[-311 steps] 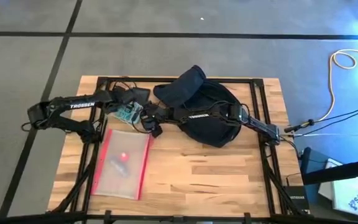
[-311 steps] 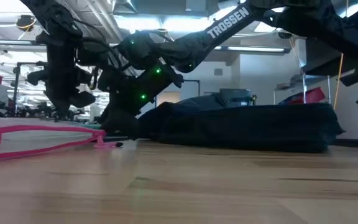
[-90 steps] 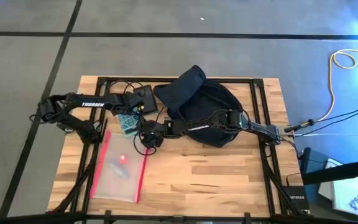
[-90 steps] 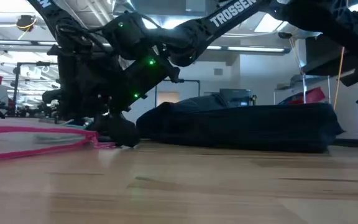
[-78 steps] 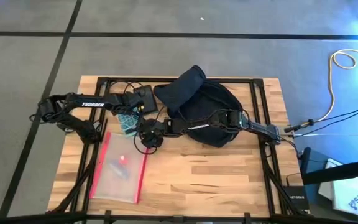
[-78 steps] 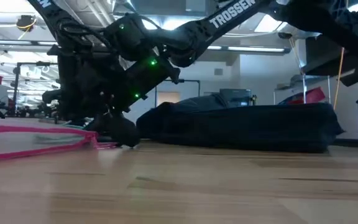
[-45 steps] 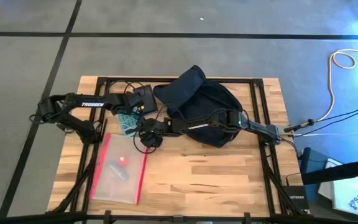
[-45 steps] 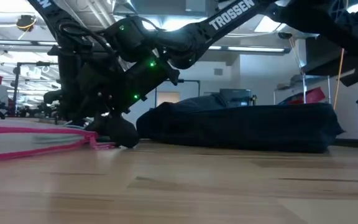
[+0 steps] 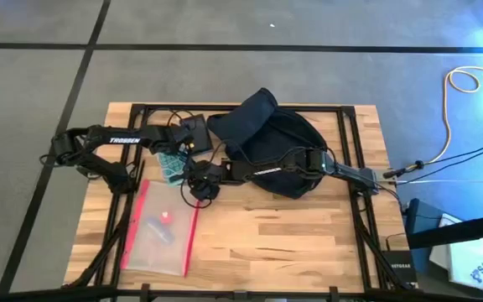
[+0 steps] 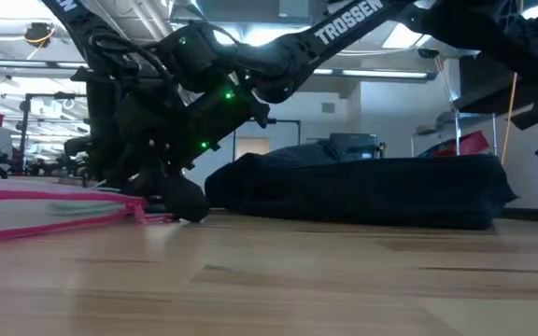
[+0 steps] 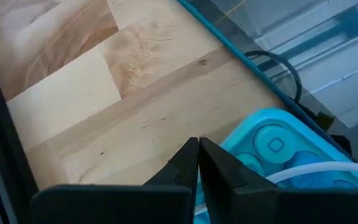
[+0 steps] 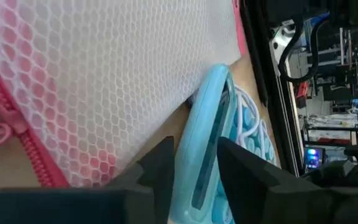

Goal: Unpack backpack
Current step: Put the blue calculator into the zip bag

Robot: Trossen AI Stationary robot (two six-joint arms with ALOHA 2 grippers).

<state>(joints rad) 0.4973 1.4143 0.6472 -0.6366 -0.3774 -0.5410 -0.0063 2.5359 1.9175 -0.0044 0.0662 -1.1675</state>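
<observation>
The right gripper (image 9: 198,186) is seen left of center, fingers spread around a light-blue case (image 12: 207,134). The backpack (image 9: 277,138) lies up and right of it, while the left gripper (image 9: 172,159), fingers pressed together, is held beside the same case.

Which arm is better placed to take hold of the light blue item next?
Right: the right gripper stands open around the light blue item's edge, beside the mesh pouch. The left gripper is shut.

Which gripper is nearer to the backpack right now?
Right. The right gripper sits just off the backpack's left edge, by the mesh pouch. The left gripper lies slightly farther left, over the blue case.
</observation>
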